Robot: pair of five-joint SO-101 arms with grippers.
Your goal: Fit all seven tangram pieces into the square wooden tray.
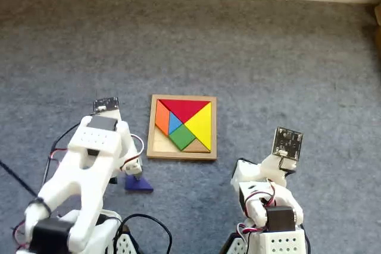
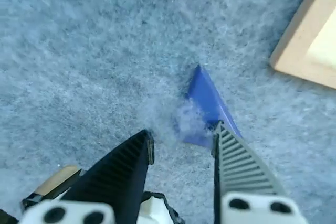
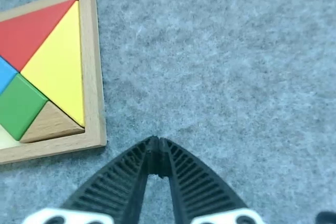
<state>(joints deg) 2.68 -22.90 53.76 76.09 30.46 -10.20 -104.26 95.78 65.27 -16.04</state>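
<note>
Just before left gripper (image 2: 183, 134), blue triangle (image 2: 208, 103)

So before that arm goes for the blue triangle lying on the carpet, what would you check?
1. Left gripper open: ok.
2. Blue triangle centred in its opening: not ok, it sits toward one finger, whose tip overlaps a corner.
3. Triangle lying flat on the carpet, nothing on it: ok.
4. Room left in the wooden tray: ok, a bare gap in the corner nearest that arm.
5. Right gripper out of the way: ok, shut, over carpet beside the tray.
</note>
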